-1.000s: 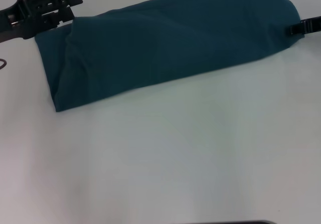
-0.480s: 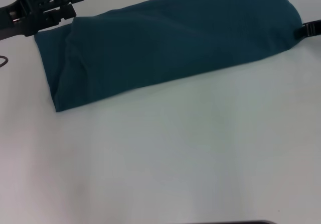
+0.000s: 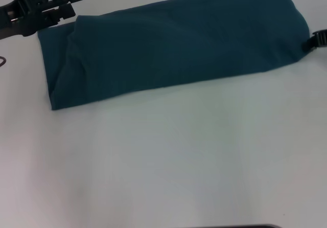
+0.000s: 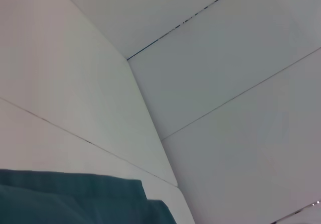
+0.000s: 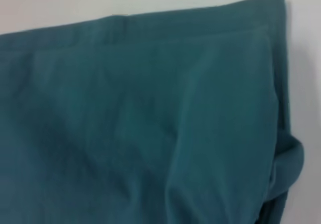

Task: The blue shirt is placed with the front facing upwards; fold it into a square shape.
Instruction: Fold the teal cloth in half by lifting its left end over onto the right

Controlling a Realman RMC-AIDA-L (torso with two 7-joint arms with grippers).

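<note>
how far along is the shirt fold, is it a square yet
Partly done: the blue shirt lies folded into a long band on the table, no lettering showing. The left hand and right hand sit at its two ends. Left: fold the band crosswise into a square.

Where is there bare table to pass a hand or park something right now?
The whole near half of the table, below the blue shirt's front edge, is bare. It is tight at the shirt's ends: the left gripper sits at its far-left corner, the right gripper at its right edge.
</note>
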